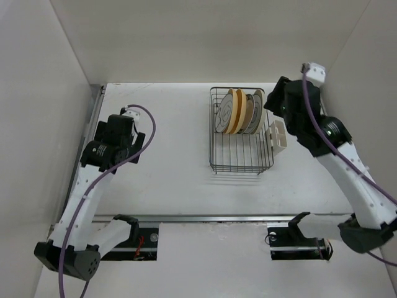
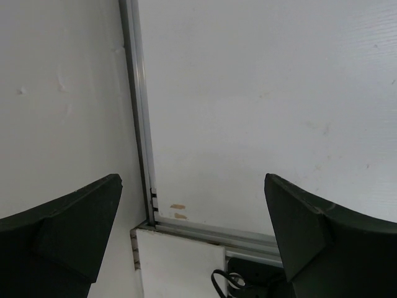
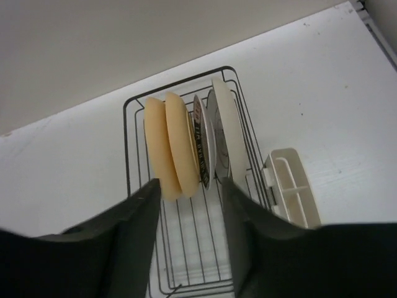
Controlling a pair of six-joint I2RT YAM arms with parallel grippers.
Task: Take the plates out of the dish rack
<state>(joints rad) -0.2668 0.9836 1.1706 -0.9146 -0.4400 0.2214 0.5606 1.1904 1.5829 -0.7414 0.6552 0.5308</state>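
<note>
The dish rack (image 1: 243,162), a dark wire basket, stands at the back middle of the table. Several plates (image 1: 238,112) stand on edge in its far half. In the right wrist view they read, left to right: two yellow-orange plates (image 3: 166,149), one with a dark lettered rim (image 3: 199,144), a white ringed one (image 3: 213,139) and a cream one (image 3: 227,127). My right gripper (image 1: 270,102) hovers at the rack's (image 3: 127,143) back right corner. It (image 3: 189,185) is half open and holds nothing, and the plates show between its fingers. My left gripper (image 2: 192,180) hangs open and empty over the table's left edge.
A white cutlery holder (image 1: 278,134) is clipped to the rack's right side (image 3: 291,186). White walls close in the left, back and right. An aluminium rail (image 1: 217,218) runs along the near edge. A second rail (image 2: 138,112) runs along the left wall.
</note>
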